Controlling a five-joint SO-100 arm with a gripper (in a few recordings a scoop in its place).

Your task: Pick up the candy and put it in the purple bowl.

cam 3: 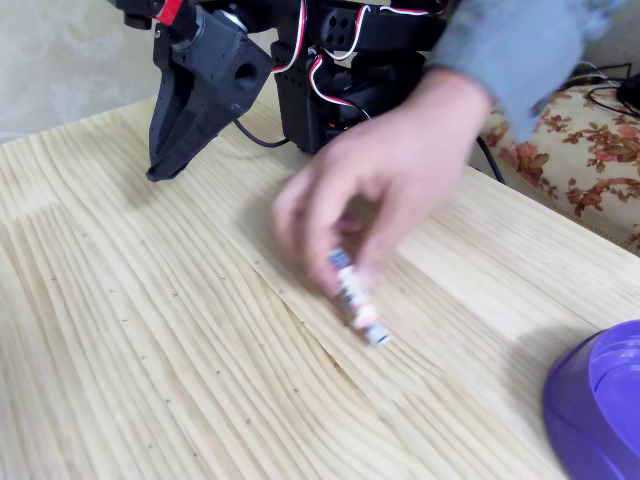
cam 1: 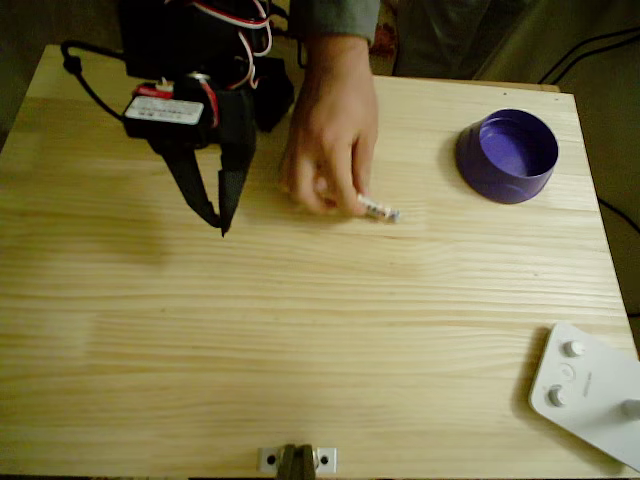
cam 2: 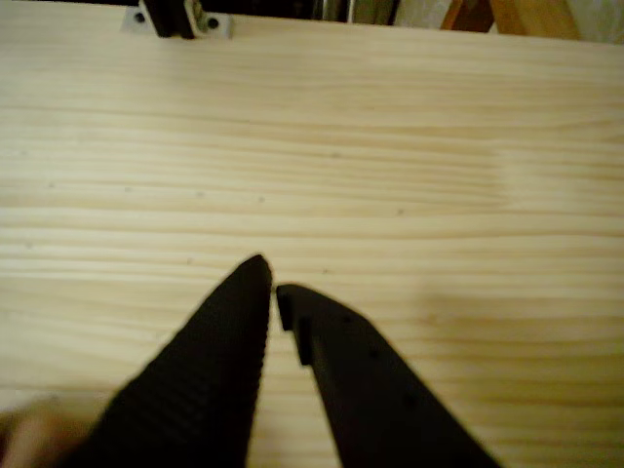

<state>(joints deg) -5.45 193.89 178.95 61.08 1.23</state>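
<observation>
My black two-finger claw (cam 1: 222, 215) hangs with its jaws nearly closed, tips almost meeting and gripping nothing, over bare pale pine table (cam 1: 300, 340). The candy (cam 1: 379, 209), a tiny white wrapped sweet with red and dark marks and twisted bluish ends, lies on the wood to the right of my claw in the overhead view, and a person's hand (cam 1: 330, 140) has its fingertips on it.

The main risk, as I judge it, is reaching in while that hand is there: I could strike the fingers, or the candy could be shifted as I close. It is also small and rounded, so a poorly centred pinch might flick it away across the smooth boards.

The round purple plastic bowl (cam 1: 508, 155) stands well beyond the candy, close to the table's far right corner. Between candy and bowl the wood is open. A white device with buttons (cam 1: 585, 390) sits at the near right corner, well off that path.
</observation>
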